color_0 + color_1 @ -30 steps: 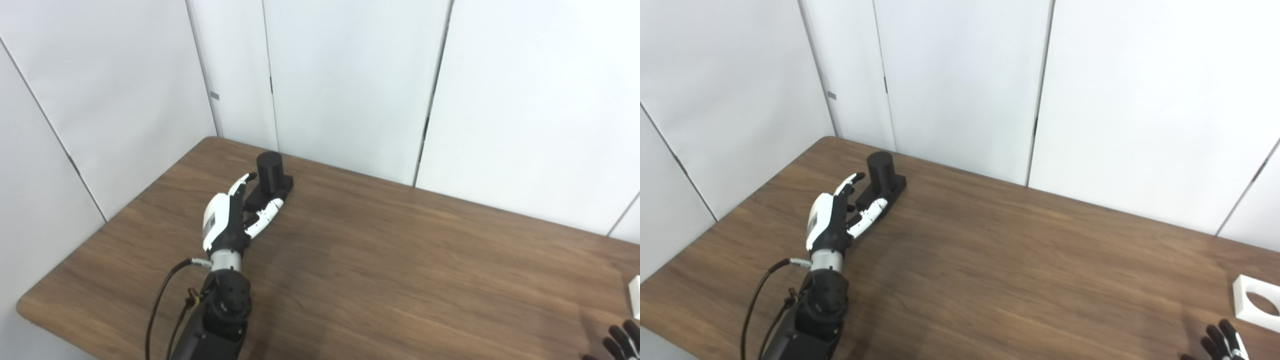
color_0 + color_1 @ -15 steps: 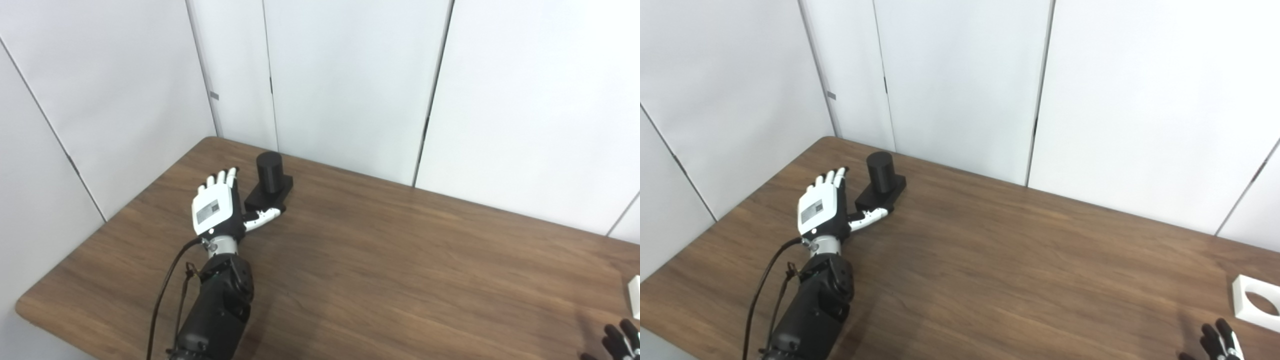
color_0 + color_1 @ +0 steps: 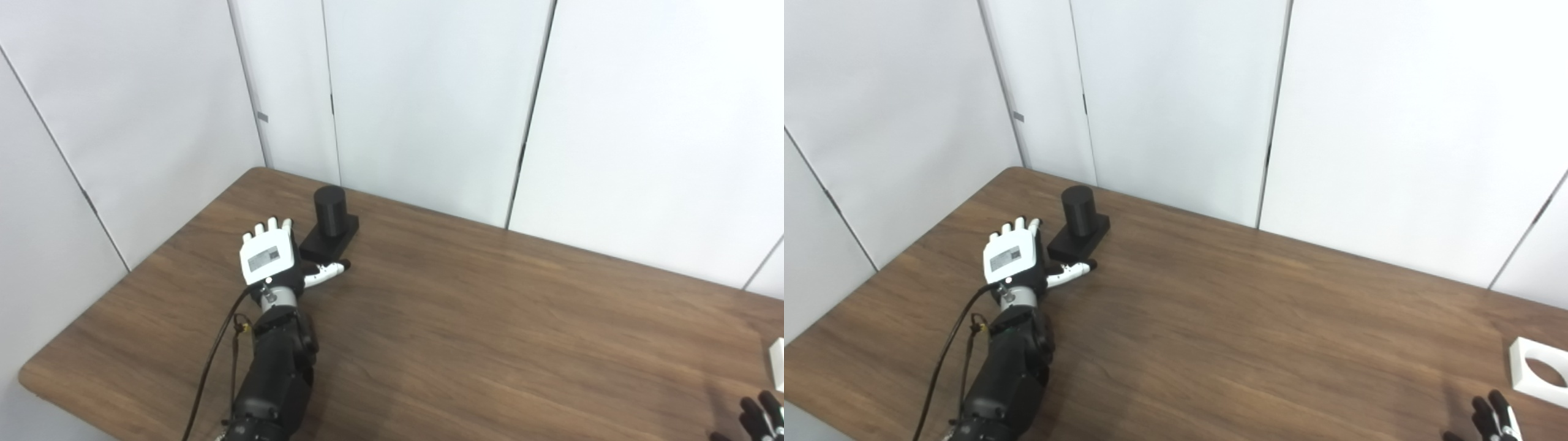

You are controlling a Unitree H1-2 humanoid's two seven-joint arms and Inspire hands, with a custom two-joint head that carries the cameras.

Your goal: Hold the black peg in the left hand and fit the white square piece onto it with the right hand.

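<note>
The black peg (image 3: 329, 211), a short cylinder on a black oblong base, stands upright near the table's far left corner. My left hand (image 3: 269, 260) is open, back toward the camera, just left of and in front of the base, thumb stretched out under it; I cannot tell if it touches. The white square piece (image 3: 1540, 371) with a round hole lies flat at the table's right edge. Only the fingertips of my right hand (image 3: 1494, 419) show at the bottom right, just in front of the white piece, fingers apart and holding nothing.
The brown wooden table (image 3: 490, 318) has a rounded left corner and front edge. White wall panels (image 3: 429, 98) stand close behind the peg.
My left hand has turned from side-on to back-facing, pulled back a little from the peg and opened flat. The peg has not moved. The right hand stays low.
</note>
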